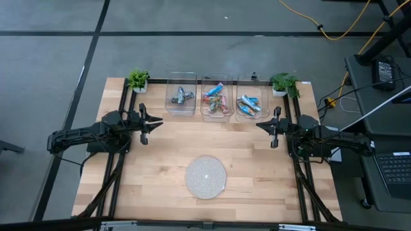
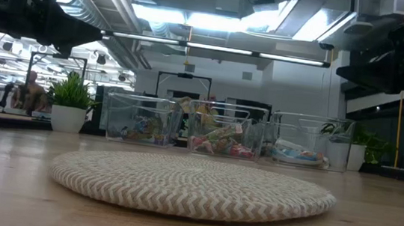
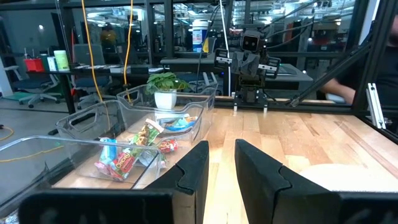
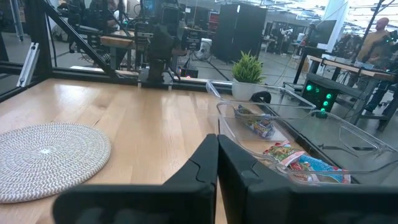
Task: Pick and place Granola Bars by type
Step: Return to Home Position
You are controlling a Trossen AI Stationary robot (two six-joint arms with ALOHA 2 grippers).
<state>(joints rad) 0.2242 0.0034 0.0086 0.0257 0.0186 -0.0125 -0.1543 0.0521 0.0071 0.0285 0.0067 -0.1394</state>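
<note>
Woven mat [image 2: 193,187] is laid near the table's [image 1: 160,167] front edge. Granola bars [image 1: 216,97] are held in three back-edge bins [image 1: 168,96]. Left gripper [image 1: 159,120] is narrowly parted, right gripper [image 1: 259,125] closed.

The middle of the light wooden desk [image 1: 173,151] is lying bare between the left gripper [image 1: 154,122] and the right gripper [image 1: 262,126], which are hanging near opposite sides, well apart. A flat round woven white mat [image 1: 205,176] is taking up the centre near the front edge. Along the far edge, three clear open-topped plastic bins [image 1: 216,79] are standing just beside one another, walling off that side. A small green potted plant [image 1: 138,80] and a bushier green potted plant [image 1: 283,83] are closing the row's ends. Black frame rails [image 1: 121,170] are running along both side edges.
</note>
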